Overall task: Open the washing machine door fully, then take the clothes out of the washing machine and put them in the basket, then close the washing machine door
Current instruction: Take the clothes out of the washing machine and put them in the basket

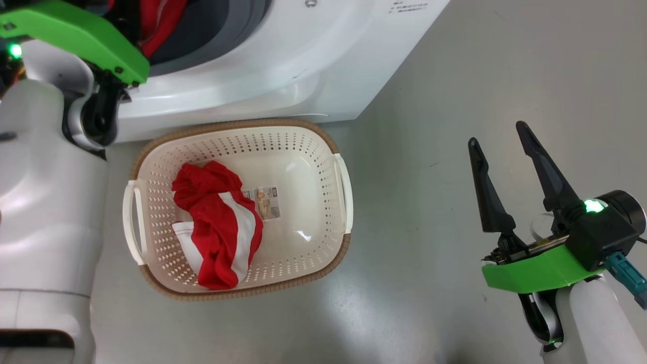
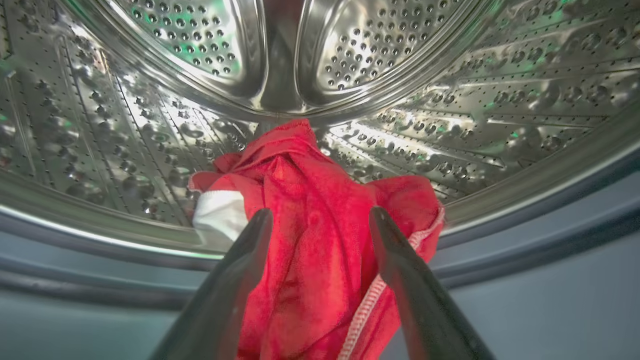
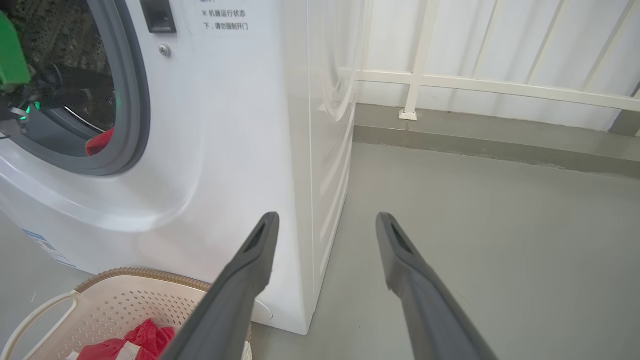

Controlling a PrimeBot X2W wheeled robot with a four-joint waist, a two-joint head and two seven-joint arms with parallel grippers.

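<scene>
One red-and-white fabric garment (image 1: 217,227) lies in the cream perforated plastic basket (image 1: 242,132), centre-left; a red garment (image 2: 300,165), seemingly ungripped, awaits the wide-open left tool (image 2: 321,212) in the steel drum (image 2: 450,125); right tool (image 1: 496,132) wide, empty.

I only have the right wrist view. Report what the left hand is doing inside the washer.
Observer: The left hand is open, its fingers either side of a red garment, not closed on it.
Operator: Say where that garment lies.
Observer: It's heaped at the steel drum's front edge, a white patch on one side, spilling over the grey ring.
Operator: Now the basket's contents.
Observer: One red and white garment lies in the basket's left half, next to a paper label on the bottom.
</scene>
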